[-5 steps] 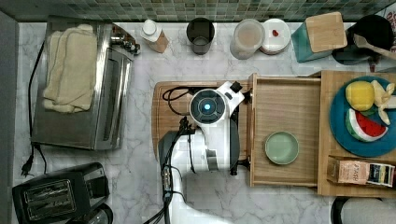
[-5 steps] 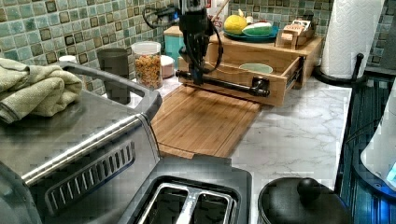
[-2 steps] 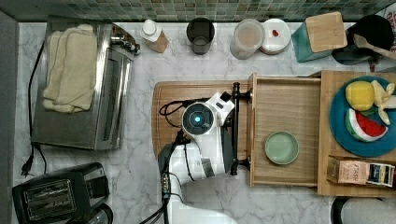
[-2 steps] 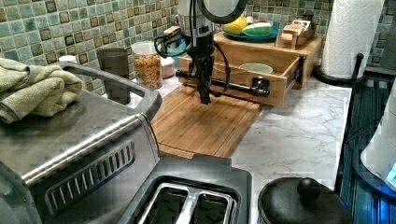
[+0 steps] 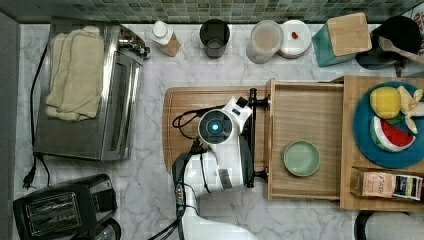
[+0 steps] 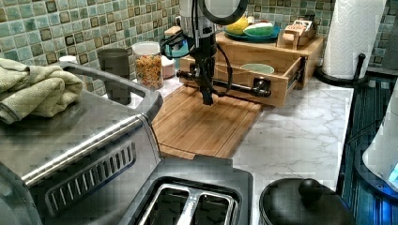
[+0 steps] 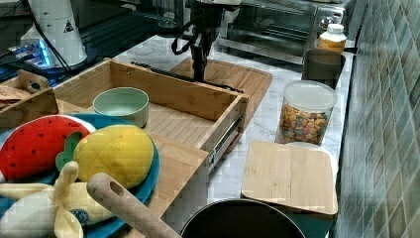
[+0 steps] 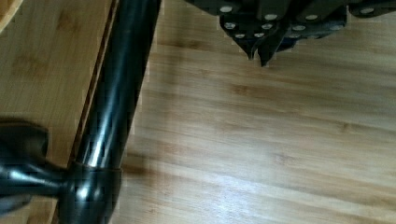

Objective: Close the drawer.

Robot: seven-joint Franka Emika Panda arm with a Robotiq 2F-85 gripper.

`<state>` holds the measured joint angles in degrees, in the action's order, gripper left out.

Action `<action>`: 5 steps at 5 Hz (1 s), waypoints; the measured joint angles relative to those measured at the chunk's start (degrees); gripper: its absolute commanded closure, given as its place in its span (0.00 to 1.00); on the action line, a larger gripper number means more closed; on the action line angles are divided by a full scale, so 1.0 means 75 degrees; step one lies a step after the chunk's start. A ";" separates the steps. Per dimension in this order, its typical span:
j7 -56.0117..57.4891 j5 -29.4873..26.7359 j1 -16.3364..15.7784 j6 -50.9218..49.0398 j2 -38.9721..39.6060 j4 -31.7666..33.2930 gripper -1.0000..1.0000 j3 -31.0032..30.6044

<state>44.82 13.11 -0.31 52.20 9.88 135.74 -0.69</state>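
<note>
Light-wood, thin-rimmed and pulled out over the worktop beside the cutting board (image 5: 185, 107), the drawer (image 5: 305, 112) carries a black bar handle (image 8: 119, 109) whose ends are cropped beside my clenched claw (image 8: 259, 53).

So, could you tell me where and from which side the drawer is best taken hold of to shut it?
Take the drawer by its black bar handle, near the middle. The bar runs level across the front, held off the wood on two posts, so there is a gap behind it. Come from the cutting board side, where the tool hangs shut, fingers down. A flat push on the bar would probably do too.
</note>
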 measured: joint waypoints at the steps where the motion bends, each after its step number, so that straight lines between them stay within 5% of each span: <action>1: 0.1231 -0.0473 0.0220 0.0157 0.0001 0.0000 1.00 0.0039; 3: 0.2387 -0.1262 0.1079 0.0123 -0.0012 -0.0030 1.00 -0.0010; 5: 0.2380 -0.1513 0.1356 0.0116 -0.0003 -0.0179 1.00 0.0485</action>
<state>62.67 1.76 9.86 53.07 9.85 134.40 2.94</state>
